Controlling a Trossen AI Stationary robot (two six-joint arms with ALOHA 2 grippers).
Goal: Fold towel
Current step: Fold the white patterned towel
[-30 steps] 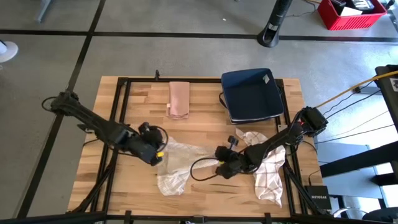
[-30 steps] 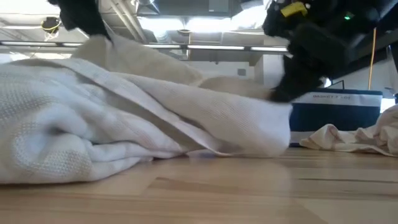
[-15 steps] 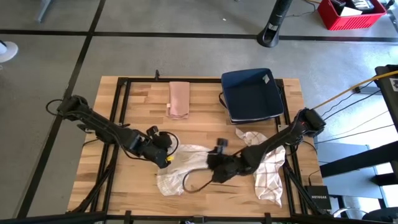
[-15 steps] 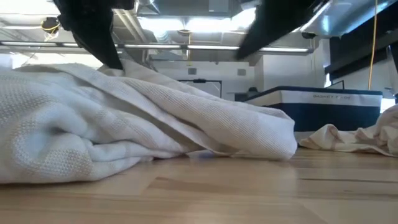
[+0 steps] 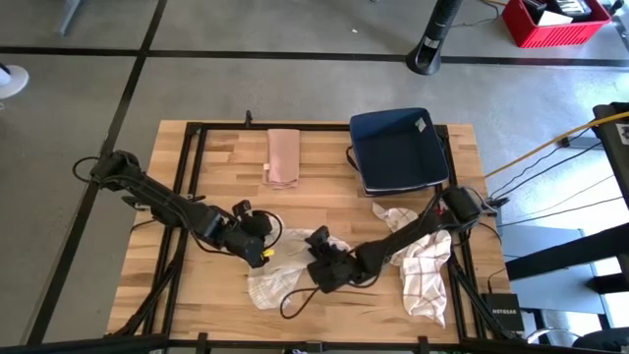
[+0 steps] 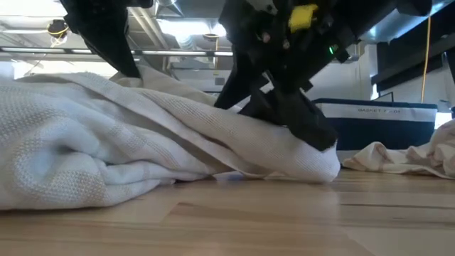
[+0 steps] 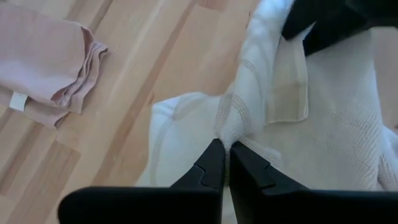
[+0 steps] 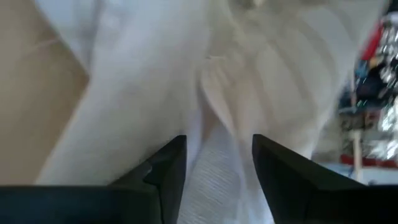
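On the wooden tabletop [image 5: 216, 295], the left pincer [image 5: 257, 251] is pressed together on a fold at the left edge of the white towel [image 5: 277, 267], which lies crumpled near the front middle. Just to its right, the right pincer [image 5: 320, 267] stands spread above the same towel, its fingers [image 8: 165, 171] straddling a raised ridge of cloth without clamping it. Farther right sits a blue bin [image 6: 384, 121] with dark lettering on its white rim band, too blurred to read.

I'm running this in a lab/workshop: concrete floor [image 5: 79, 98], wood bench [image 5: 221, 157], red crate [image 5: 555, 22], ceiling ducts [image 6: 185, 14].
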